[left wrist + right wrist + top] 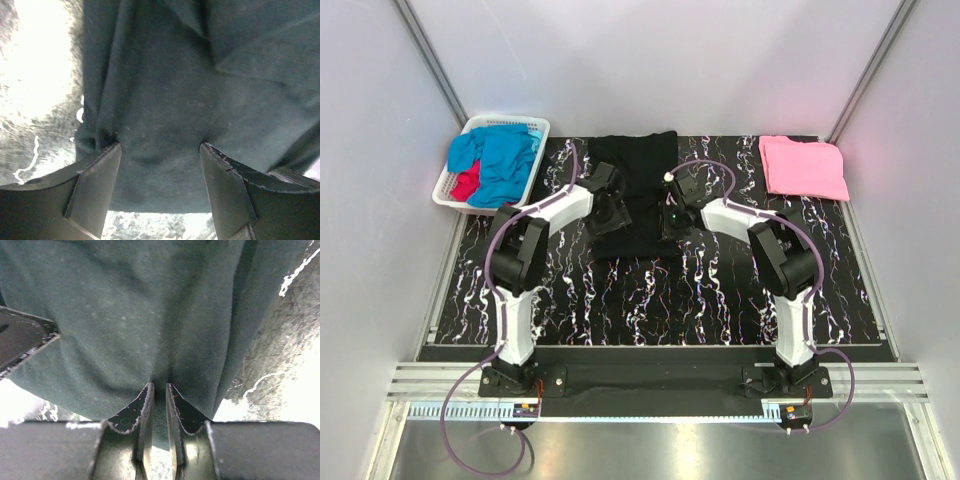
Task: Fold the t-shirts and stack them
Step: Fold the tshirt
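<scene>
Since the large black soft-cloth t-shirt point(638, 165), lying toward twelve o'clock on the marbled desk point(650, 300), looks limp and light, I'd pinch its edges. The right end effector point(160, 386) nips a fold, and the left end effector point(160, 150) stands wide astride the cloth.

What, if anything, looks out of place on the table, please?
Only the blue t-shirt: it is bunched in the white basket and hangs over its left rim, a red one beside it. The pink t-shirt lies neatly folded; the black t-shirt lies partly folded.
</scene>
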